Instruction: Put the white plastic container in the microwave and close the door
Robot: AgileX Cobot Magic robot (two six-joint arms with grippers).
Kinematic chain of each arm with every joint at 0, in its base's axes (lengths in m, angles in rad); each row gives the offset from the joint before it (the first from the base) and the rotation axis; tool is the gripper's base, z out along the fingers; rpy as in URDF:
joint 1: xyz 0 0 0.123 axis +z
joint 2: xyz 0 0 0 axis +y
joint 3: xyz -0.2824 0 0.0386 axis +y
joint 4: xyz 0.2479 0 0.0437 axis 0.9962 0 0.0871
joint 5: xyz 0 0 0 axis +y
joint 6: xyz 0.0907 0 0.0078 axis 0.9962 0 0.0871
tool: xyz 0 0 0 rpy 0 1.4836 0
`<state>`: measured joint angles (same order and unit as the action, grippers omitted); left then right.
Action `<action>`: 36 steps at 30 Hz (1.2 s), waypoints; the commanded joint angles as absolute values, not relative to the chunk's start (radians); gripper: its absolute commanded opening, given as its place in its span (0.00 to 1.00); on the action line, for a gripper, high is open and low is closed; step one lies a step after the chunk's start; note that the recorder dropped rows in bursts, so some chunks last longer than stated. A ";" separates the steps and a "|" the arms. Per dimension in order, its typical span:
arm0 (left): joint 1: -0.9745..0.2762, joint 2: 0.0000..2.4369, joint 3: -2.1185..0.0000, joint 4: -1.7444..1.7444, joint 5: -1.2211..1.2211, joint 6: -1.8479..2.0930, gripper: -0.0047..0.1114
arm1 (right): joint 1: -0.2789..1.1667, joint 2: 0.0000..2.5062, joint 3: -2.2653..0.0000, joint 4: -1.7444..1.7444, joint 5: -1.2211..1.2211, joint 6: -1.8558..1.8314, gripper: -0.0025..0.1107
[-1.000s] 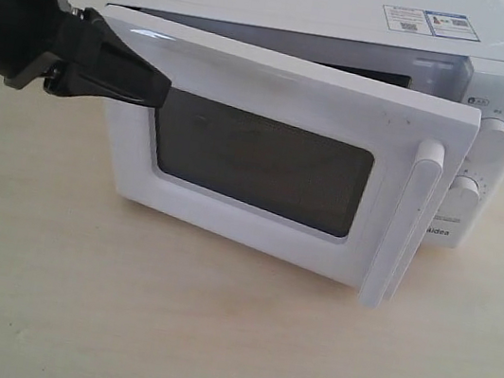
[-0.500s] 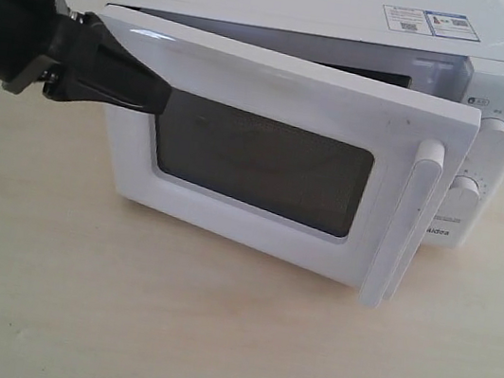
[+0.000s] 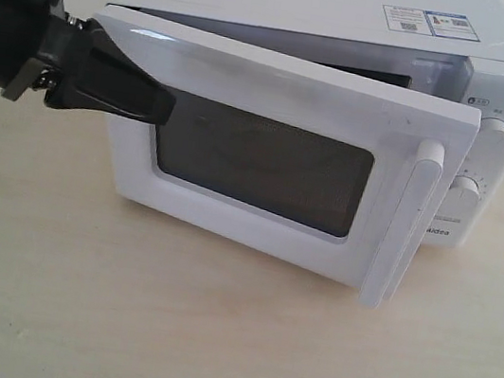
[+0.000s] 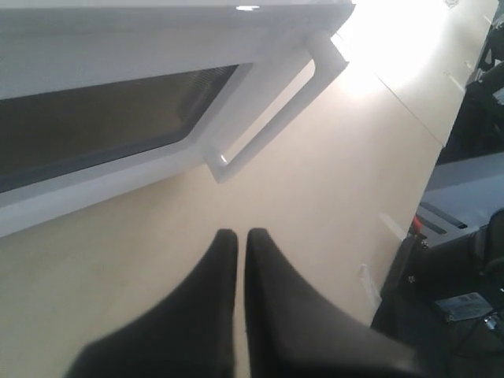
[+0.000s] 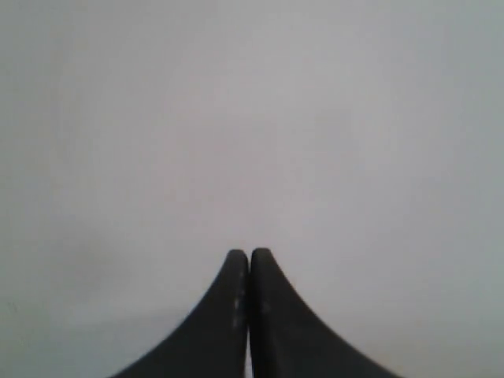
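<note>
The white microwave (image 3: 310, 6) stands on the tan table. Its door (image 3: 278, 83) hangs ajar, swung a little way out on the handle side, with the dark window facing me. The vertical bar handle (image 3: 405, 223) shows too, as the handle (image 4: 276, 110) in the left wrist view. My left gripper (image 3: 164, 106) is shut and empty, its tips in front of the door's hinge side beside the window. In its own view the left gripper (image 4: 241, 233) hovers over bare table below the door (image 4: 118, 47). My right gripper (image 5: 249, 253) is shut before a blank pale surface. The white plastic container is hidden.
Two round dials (image 3: 494, 141) sit on the microwave's right panel and stickers (image 3: 427, 22) lie on its top. Bare table (image 3: 209, 336) spreads in front. In the left wrist view the table edge gives way to dark equipment (image 4: 465, 260).
My left gripper has crept slightly right and down across the door's front. The door's angle looks unchanged.
</note>
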<state>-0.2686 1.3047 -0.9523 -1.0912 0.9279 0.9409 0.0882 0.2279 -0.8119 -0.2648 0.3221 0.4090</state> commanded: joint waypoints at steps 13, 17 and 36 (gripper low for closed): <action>-0.272 1.308 -0.958 -1.119 0.946 0.935 0.08 | 0.090 0.421 -0.894 -0.050 0.751 0.317 0.02; -0.272 1.308 -0.958 -1.119 0.940 0.935 0.08 | 0.090 0.471 -0.894 0.449 0.721 -0.064 0.02; -0.272 1.308 -0.958 -1.119 0.975 0.935 0.08 | 0.090 0.793 -0.719 0.950 0.661 -0.518 0.02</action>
<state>-0.2686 1.3047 -0.9523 -1.1022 0.9789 0.9409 0.0882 0.7562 -0.7673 0.9263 0.7154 -0.4748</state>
